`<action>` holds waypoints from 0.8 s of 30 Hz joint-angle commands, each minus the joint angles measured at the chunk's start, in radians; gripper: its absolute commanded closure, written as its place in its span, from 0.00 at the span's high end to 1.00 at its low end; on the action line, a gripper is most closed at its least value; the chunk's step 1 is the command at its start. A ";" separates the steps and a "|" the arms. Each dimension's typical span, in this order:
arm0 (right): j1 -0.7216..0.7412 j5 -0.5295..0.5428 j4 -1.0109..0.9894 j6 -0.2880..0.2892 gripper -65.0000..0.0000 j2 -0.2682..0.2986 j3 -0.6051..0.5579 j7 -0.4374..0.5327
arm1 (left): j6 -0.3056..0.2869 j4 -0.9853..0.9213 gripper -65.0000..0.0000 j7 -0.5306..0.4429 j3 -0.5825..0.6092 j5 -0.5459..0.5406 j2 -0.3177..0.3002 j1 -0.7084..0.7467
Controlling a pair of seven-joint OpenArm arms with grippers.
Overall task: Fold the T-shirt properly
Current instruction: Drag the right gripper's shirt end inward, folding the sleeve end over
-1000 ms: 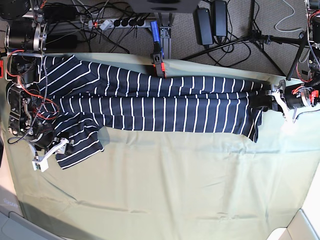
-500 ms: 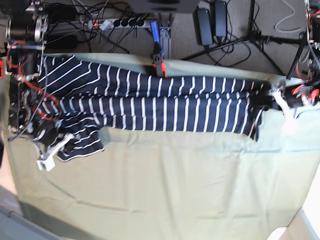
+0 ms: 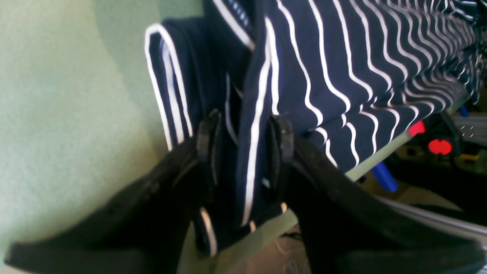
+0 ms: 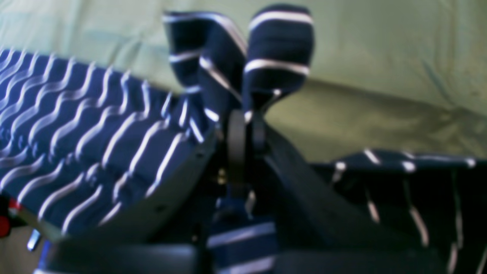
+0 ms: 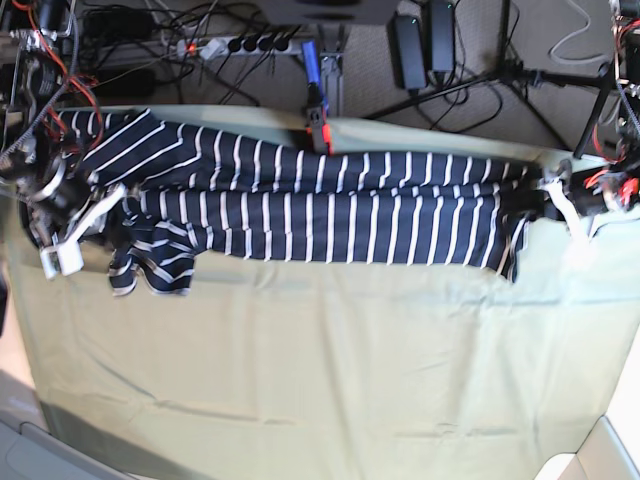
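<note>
Progress: early, one lengthwise fold made | T-shirt: long striped band across the table toward 12 o'clock | left tool: clamped on hem at 3 o'clock | right tool: pinched on sleeve at 9 o'clock | Left: sleeve tuck, crosswise folds.

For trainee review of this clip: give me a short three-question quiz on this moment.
1. True or false: the right gripper is shut on the T-shirt.
2. What surface is the T-shirt lying on?
3. The left gripper holds: A) nothing B) a bunched T-shirt edge C) a cable

Key: 1 true; 2 the pale green cloth; 3 B
</note>
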 commanded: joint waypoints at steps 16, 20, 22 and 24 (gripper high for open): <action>-0.298 0.059 0.156 0.057 0.00 0.016 0.176 0.016 | -0.024 0.011 0.35 0.001 -0.010 0.003 -0.023 -0.010; -0.322 0.045 0.155 0.056 0.00 0.014 0.176 0.015 | -0.024 0.011 0.35 0.001 -0.010 0.003 -0.023 -0.010; -0.322 0.022 0.152 0.056 0.00 0.013 0.176 0.008 | -0.024 0.011 0.35 0.001 -0.010 0.003 -0.022 -0.010; -0.322 0.006 0.147 0.056 0.00 0.013 0.175 -0.006 | -0.024 0.011 0.35 0.001 -0.010 0.003 -0.022 -0.010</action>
